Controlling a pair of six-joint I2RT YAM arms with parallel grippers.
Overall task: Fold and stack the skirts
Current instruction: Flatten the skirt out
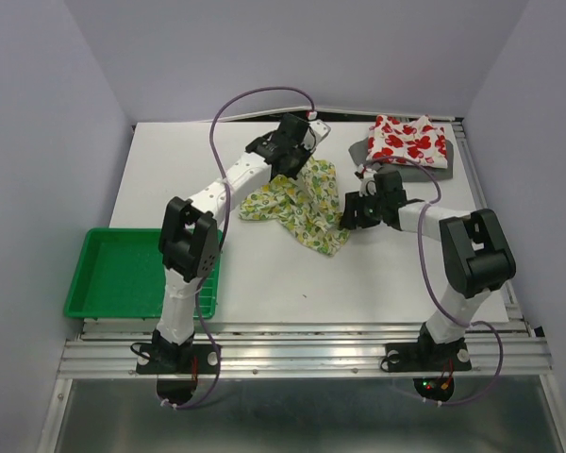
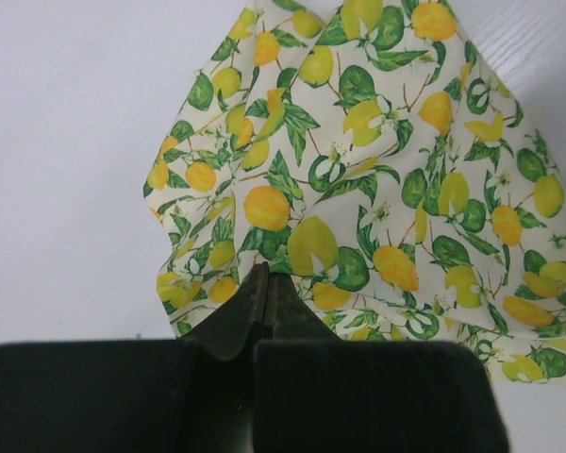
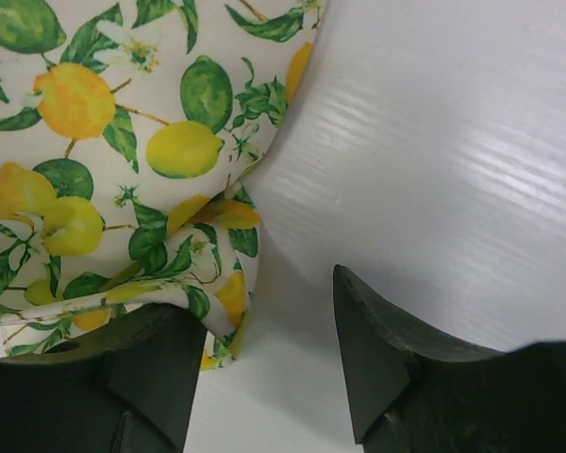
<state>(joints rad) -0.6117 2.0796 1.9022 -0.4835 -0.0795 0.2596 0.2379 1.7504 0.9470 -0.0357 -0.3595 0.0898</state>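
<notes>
The lemon-print skirt (image 1: 297,203) lies rumpled on the white table (image 1: 189,170), a little past its middle. My left gripper (image 1: 300,168) is at its far edge and is shut on a pinch of the cloth (image 2: 377,189), with folds fanning out from the closed tips (image 2: 264,276). My right gripper (image 1: 351,215) sits at the skirt's right edge and is open. The skirt's hem (image 3: 94,142) drapes over its left finger (image 3: 141,368), and bare table shows between the jaws (image 3: 255,302). The red-print skirt (image 1: 410,140) lies folded on the grey skirt (image 1: 363,151) at the far right.
A green plastic tray (image 1: 75,293) sits at the near left edge, beside the left arm's base. Purple walls close in the table on three sides. A metal rail (image 1: 302,354) runs along the near edge.
</notes>
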